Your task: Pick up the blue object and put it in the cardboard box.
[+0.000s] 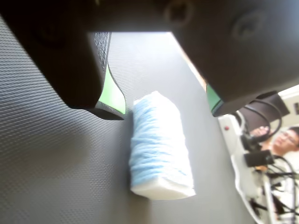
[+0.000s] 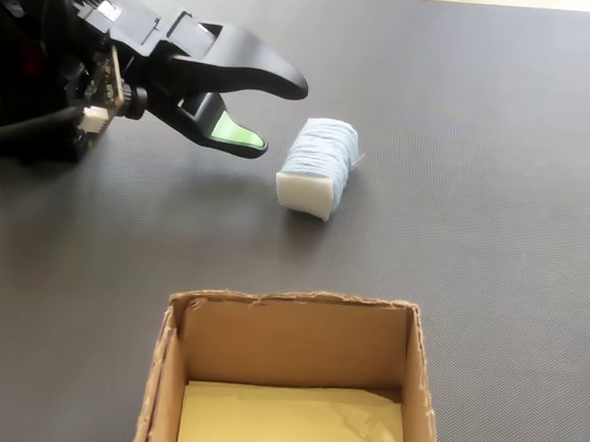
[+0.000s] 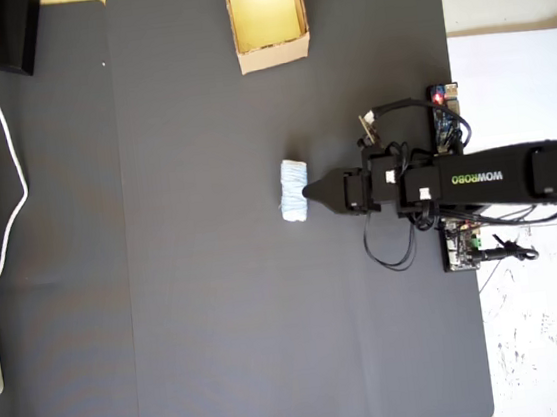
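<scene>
Underneath, a dark grey textured mat spreads wide; the fuzzy pale blue yarn roll lies mid-mat, the tan cardboard box at its edge, the black gripper spread apart beside the roll.

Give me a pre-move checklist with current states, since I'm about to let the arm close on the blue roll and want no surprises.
1. Gripper open: ok, the jaws stand apart in the fixed view.
2. Blue object free on the mat: ok, nothing touches it.
3. Jaws around the roll: not ok; in the fixed view the tips stop short of it, beside its near end.
4. Roll lined up with the gap: ok, in the wrist view it lies between the two green pads, lengthwise.
5. Cardboard box open and unblocked: ok, inside looks bare.
6. Path from roll to box clear: ok, only bare mat between them.
</scene>
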